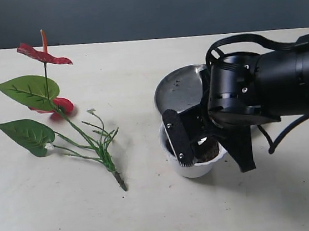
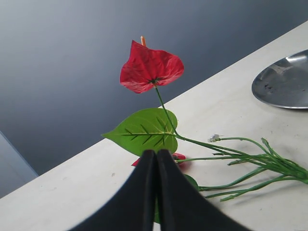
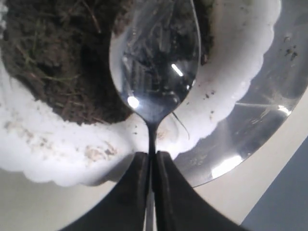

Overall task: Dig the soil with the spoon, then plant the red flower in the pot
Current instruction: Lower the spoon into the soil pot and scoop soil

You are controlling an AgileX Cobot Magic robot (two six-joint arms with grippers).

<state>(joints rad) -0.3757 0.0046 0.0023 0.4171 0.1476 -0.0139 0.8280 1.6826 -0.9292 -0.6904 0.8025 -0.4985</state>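
Steel plate [image 1: 182,90] just beside pot [image 1: 197,169]

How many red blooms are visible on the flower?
2. One bloom tops the stem; the other bloom lies lower, partly behind the upper leaf. Others may be hidden.
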